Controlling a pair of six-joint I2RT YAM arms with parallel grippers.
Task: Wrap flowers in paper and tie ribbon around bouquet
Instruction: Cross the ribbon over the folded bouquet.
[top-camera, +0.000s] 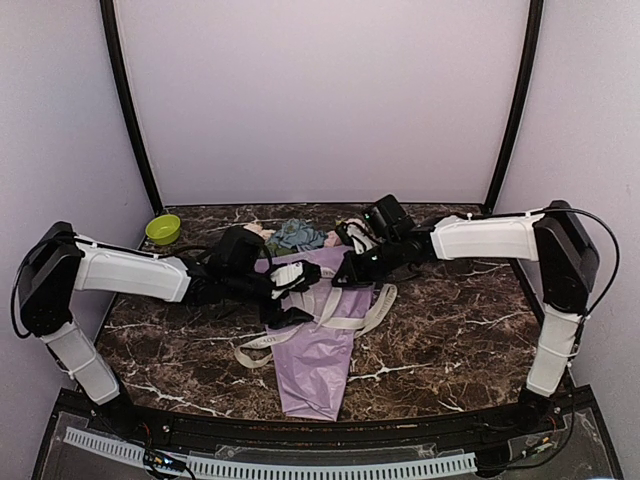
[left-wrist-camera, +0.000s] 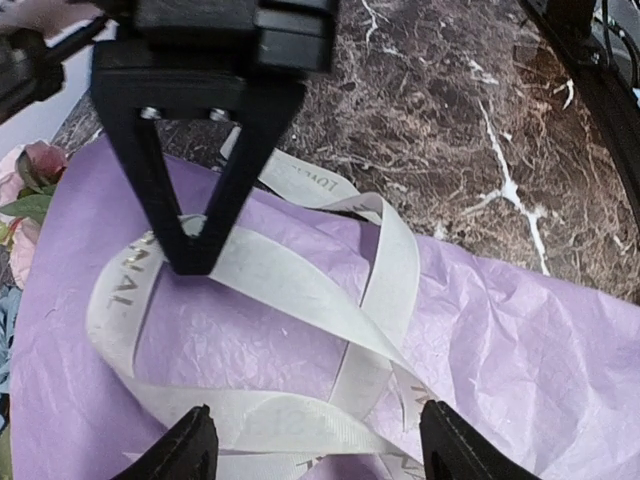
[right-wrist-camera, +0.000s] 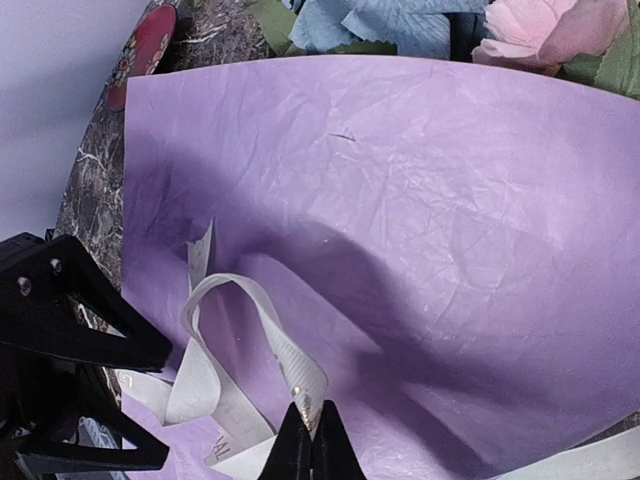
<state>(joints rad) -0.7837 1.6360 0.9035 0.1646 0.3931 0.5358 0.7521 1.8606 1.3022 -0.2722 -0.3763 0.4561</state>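
Observation:
The bouquet lies on the marble table as a cone of lilac paper (top-camera: 315, 370), tip toward me. Its flowers (top-camera: 297, 236) show at the far end, with a blue bloom (right-wrist-camera: 380, 20) and pink roses (right-wrist-camera: 540, 25). The cream ribbon (left-wrist-camera: 300, 290) loops and crosses over the paper (left-wrist-camera: 520, 340). My left gripper (left-wrist-camera: 315, 450) hovers open over the ribbon's crossing, with one band lying between its fingertips. My right gripper (right-wrist-camera: 310, 435) is shut on a raised fold of the ribbon (right-wrist-camera: 290, 360), just beside the left one. In the top view the left gripper (top-camera: 295, 295) and the right gripper (top-camera: 352, 268) meet over the cone's upper half.
A green bowl (top-camera: 163, 229) stands at the back left corner of the table. A red dish lies near the flowers. A ribbon tail (top-camera: 255, 350) trails off the paper to the left. Curved dark poles and pale walls close in the table.

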